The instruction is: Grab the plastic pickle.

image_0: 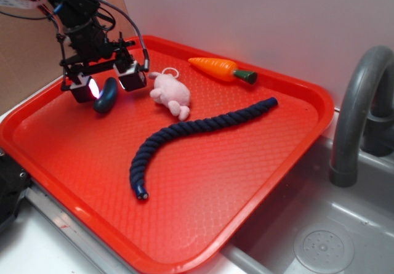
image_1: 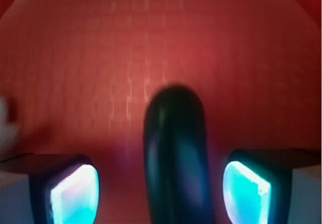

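My pincer (image_0: 106, 84) is spread wide w/ the pickle (image_0: 106, 95) between its pads, not touching yet, so next I just squeeze & lift.

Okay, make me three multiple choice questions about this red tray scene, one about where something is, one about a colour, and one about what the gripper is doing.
1. Where does the plastic pickle lie?
A. between the gripper's open pads
B. beside the carrot
C. in the sink

2. What colour is the braided rope?
A. yellow
B. dark blue
C. white

3. What state is the gripper in?
A. shut on the pickle
B. open, straddling the pickle
C. holding the plush toy

Answers:
1 A, the wrist view shows the pickle between both pads.
2 B, it curves dark blue across the tray.
3 B, gaps show on each side of the pickle.
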